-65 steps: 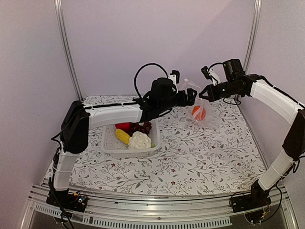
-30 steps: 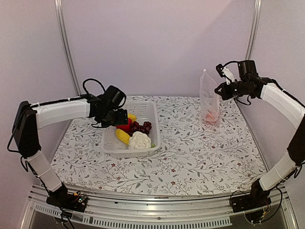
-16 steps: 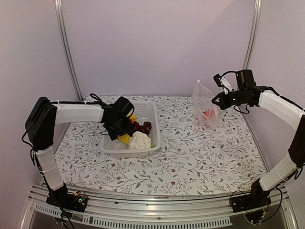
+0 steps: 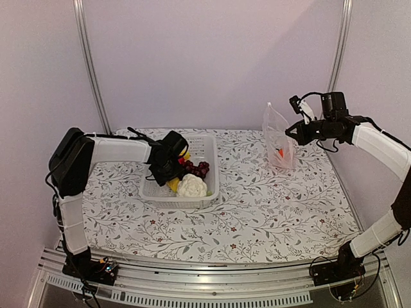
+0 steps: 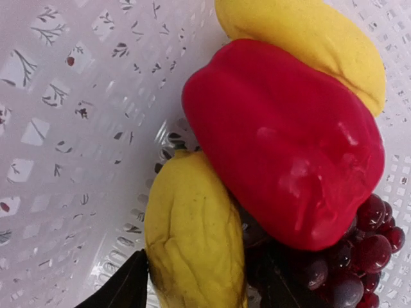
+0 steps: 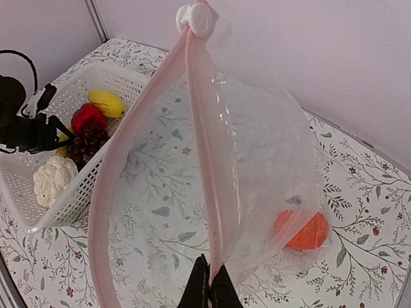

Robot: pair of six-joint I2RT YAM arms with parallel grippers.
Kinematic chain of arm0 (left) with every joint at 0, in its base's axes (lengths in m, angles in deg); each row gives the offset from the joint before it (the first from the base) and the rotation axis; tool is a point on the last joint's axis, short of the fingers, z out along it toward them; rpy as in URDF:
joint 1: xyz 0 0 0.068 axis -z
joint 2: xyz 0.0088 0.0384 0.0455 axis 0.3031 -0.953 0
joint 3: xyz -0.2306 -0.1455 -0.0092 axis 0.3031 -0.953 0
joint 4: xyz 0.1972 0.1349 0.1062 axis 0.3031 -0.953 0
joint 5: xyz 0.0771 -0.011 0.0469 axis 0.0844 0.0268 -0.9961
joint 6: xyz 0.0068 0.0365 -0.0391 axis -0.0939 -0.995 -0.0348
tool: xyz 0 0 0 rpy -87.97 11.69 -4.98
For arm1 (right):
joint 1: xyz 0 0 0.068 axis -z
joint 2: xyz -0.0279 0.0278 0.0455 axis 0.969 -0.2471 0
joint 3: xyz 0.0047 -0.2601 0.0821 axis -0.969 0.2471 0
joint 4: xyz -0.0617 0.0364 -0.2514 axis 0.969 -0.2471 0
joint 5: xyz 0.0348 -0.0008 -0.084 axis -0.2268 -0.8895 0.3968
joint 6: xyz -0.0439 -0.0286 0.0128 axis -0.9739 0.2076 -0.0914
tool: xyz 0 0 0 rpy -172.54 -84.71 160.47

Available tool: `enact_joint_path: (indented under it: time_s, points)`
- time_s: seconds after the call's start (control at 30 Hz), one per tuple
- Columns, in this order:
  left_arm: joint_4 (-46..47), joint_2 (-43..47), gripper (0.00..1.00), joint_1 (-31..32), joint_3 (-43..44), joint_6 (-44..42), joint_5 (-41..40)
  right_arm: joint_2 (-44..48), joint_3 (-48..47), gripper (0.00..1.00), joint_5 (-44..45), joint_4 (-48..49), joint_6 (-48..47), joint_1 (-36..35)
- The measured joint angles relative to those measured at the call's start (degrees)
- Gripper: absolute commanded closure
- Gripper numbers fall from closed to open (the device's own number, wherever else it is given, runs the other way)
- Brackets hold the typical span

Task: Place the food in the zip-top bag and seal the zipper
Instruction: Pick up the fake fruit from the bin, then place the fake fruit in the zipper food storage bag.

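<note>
The food lies in a white slotted basket: a cauliflower, dark grapes, a red fruit and a smooth yellow piece. My left gripper is down in the basket, open, its jaws either side of a wrinkled yellow piece; the left finger touches it. My right gripper is shut on the pinkish zipper and holds the clear zip-top bag upright above the table, mouth gaping. An orange piece sits in the bag's bottom.
The basket stands left of centre on the floral tablecloth. A white slider caps the zipper's far end. Walls and metal posts close in the back and sides.
My left arm has swung from the bag back to the basket and sunk among the food, its jaws narrowing round the yellow piece. The basket slid slightly right. The right gripper keeps hold of the bag.
</note>
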Motion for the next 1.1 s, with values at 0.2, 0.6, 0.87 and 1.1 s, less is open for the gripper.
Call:
enact_joint_path:
  time_s: [0.2, 0.6, 0.87, 1.1]
  points:
    - [0.0, 2.3, 0.66, 0.0, -1.5, -2.5, -3.8, 0.0, 0.0, 1.00, 0.2, 0.0, 0.0, 0.0]
    - [14.2, 18.4, 0.70, 0.8, -4.1, -22.5, -9.2, 0.0, -4.0, 1.00, 3.7, -4.6, -1.8, 0.0]
    - [34.0, 20.5, 0.70, 9.5, -1.5, -42.2, -6.8, -0.2, -9.2, 1.00, 4.6, -7.9, -2.2, -0.8]
    - [48.9, 20.5, 0.70, 20.0, 3.4, -56.6, -1.4, -3.1, -14.1, 1.00, 4.7, -10.8, -2.3, -2.9]
